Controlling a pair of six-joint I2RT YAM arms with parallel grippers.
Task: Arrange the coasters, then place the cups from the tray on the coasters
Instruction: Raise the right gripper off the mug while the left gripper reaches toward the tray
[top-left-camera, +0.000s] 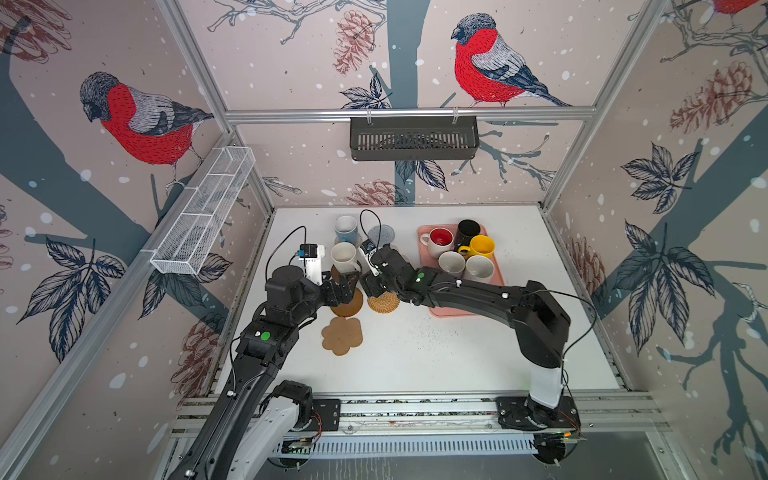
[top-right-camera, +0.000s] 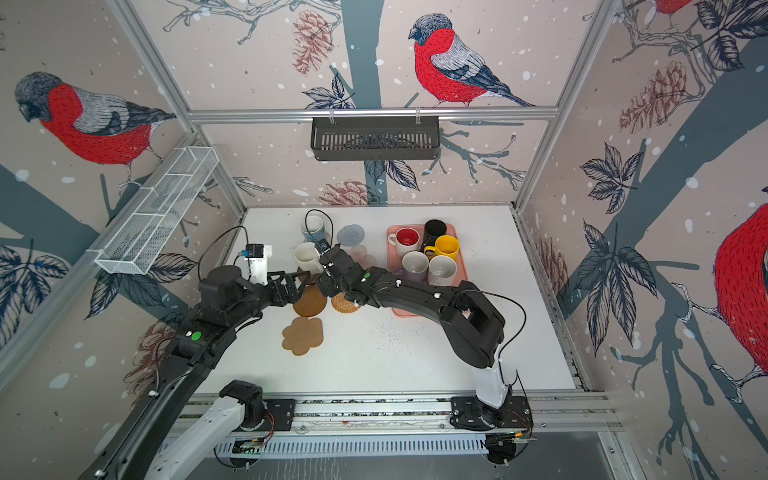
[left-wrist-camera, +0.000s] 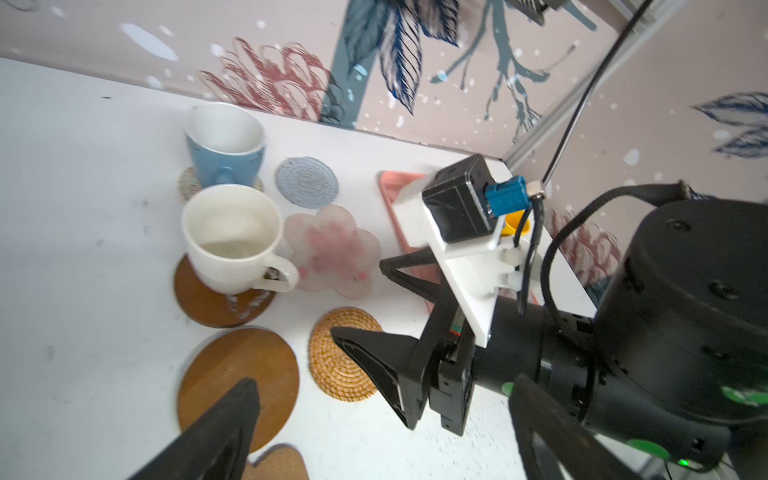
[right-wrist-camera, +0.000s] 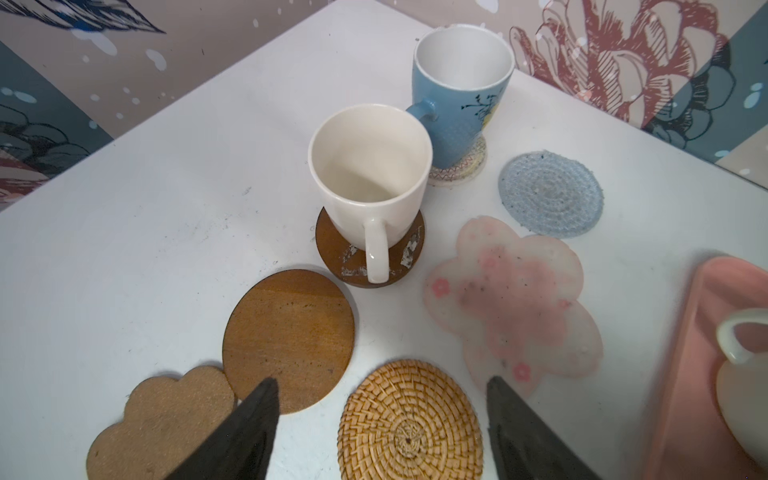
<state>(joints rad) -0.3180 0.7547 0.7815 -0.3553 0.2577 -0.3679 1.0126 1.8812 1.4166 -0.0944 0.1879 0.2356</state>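
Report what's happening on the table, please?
Left gripper, right gripper: open, empty. White ceramic mug on small brown disc coaster; light blue mug on beige woven round coaster. Five mugs on salmon-pink rectangular tray. Grippers close together, nothing else blocking.

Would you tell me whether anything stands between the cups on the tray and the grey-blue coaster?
Nothing visible does. The grey-blue coaster lies bare, with only empty table between it and the tray. The light blue mug stands on its other side, and the open right gripper hangs by the wicker coaster.
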